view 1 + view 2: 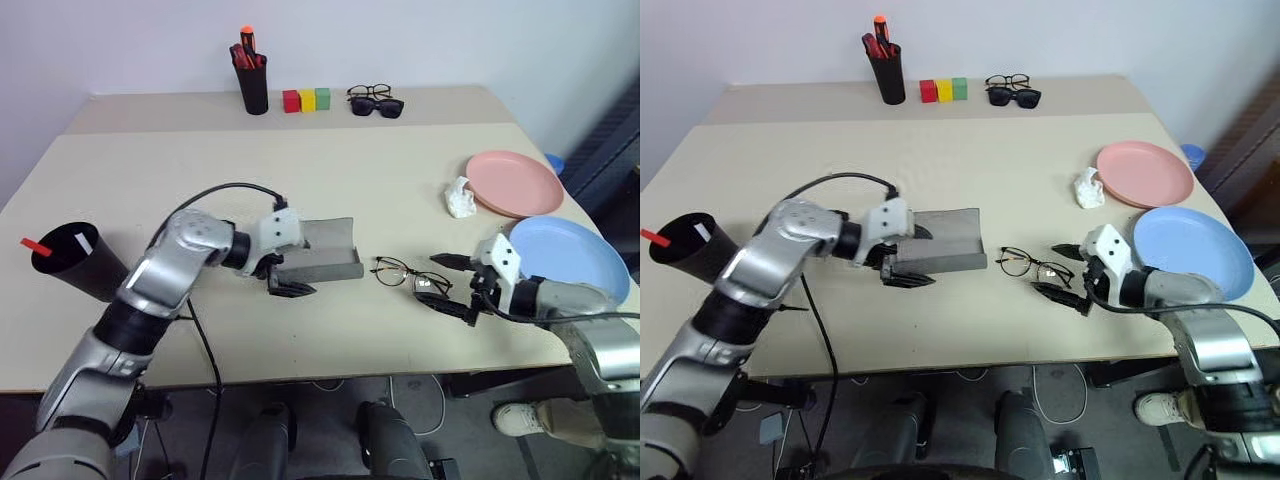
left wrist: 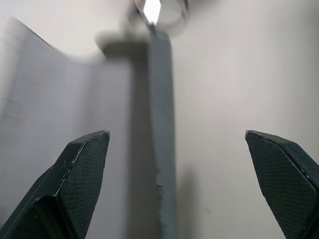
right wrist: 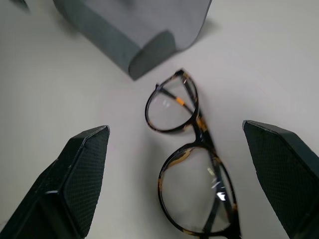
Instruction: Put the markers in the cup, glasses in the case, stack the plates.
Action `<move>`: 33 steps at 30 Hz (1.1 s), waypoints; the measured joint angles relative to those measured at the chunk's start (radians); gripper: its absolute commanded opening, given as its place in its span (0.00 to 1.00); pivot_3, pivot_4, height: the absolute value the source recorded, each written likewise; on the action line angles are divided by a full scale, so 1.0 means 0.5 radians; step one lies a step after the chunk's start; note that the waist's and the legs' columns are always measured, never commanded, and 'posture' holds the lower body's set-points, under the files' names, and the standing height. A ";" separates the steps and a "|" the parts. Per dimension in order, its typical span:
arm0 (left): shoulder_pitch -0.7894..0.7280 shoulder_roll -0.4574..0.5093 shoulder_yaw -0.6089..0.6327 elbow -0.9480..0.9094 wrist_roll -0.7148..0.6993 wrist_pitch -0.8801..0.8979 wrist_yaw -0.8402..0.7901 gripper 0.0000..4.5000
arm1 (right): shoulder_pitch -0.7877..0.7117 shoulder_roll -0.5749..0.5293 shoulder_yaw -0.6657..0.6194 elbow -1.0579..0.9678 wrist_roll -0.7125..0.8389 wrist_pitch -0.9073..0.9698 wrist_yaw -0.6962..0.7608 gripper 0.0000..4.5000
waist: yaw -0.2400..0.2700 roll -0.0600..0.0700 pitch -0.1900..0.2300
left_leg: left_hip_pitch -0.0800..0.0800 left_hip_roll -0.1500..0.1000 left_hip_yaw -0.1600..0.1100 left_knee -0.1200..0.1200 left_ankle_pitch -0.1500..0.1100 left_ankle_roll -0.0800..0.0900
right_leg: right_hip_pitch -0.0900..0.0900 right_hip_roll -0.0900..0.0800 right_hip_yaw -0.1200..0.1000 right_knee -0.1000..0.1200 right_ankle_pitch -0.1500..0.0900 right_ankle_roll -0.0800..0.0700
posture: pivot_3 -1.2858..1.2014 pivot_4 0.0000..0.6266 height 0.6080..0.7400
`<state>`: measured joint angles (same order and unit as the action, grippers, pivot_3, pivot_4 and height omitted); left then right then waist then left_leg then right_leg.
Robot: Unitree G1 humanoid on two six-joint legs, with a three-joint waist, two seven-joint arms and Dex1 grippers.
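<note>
**A:** Looking at the glasses [image 1: 410,275], they lie flat on the worktop [image 1: 300,190], lenses up, between the open grey case [image 1: 328,253] and the right hand [image 1: 453,287]. Case and glasses sit near each other but apart.

**B:** And the hands?

**A:** Both are spread wide and holding nothing. The right hand's fingers bracket the glasses in its wrist view without touching them. The left hand [image 1: 283,280] hovers at the near edge of the case, its jaws apart, gripping nothing.

**B:** How would the glasses handle?

**A:** Light and delicate, I'd judge. The rims are thin, with a dark mottled look up close, and the lenses [image 3: 195,191] would smear or slip under the pads. Squeezing across a lens could bend the frame. The bridge between the lenses, or a rim edge beside it, looks the safest place to pinch, and gently.

**B:** The risk?

**A:** They lie so low that the fingertips must come almost to the worktop to get under or around the wire. A shallow pinch might only skate them sideways. The folded arms could also snag on the case wall when lowered in.

**B:** The rest of the job?

**A:** The black cup [image 1: 75,262] stands at the worktop's left edge with a red marker [image 1: 35,246] and a white one poking from it. The pink plate [image 1: 515,183] and the blue plate [image 1: 570,256] lie side by side at the right, overlapping slightly, not stacked.
</note>
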<state>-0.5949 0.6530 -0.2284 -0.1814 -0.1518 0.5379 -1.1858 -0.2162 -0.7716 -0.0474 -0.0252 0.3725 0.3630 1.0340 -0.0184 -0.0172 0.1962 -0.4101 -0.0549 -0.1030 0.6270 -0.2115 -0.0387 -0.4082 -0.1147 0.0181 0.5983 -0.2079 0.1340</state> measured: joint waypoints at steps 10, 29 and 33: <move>0.493 0.251 0.190 -0.362 -0.123 -0.228 0.027 0.99 | -0.324 0.016 0.189 0.446 -0.116 -0.088 0.240 0.98 | 0.018 0.000 0.000 | 0.000 -0.001 0.000 0.005 0.000 0.000 | 0.005 -0.001 0.000 -0.002 0.000 -0.001 | 0.52 0.24 1.00; 0.689 0.304 0.269 -0.593 -0.206 -0.012 0.353 1.00 | -0.507 0.050 0.276 0.670 -0.184 -0.168 0.462 0.01 | -0.001 -0.005 -0.004 | 0.007 0.000 0.001 0.005 -0.001 0.000 | 0.010 0.002 0.000 0.001 -0.003 0.004 | 0.52 0.24 1.00; 0.713 0.304 0.284 -0.593 -0.229 0.006 0.394 1.00 | -0.506 0.051 0.270 0.677 -0.183 -0.180 0.454 0.01 | 0.002 -0.005 -0.004 | 0.007 0.001 0.000 0.006 -0.001 0.000 | 0.010 0.002 0.000 0.001 -0.003 0.003 | 0.52 0.24 1.00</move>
<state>-0.2387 0.8049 -0.0863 -0.4778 -0.2663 0.5408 -0.9887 -0.4693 -0.7463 0.0875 0.3135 0.2808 0.2731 1.2608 -0.0173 -0.0198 0.1943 -0.4065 -0.0546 -0.1029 0.6298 -0.2118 -0.0388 -0.4032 -0.1138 0.0183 0.5987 -0.2093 0.1357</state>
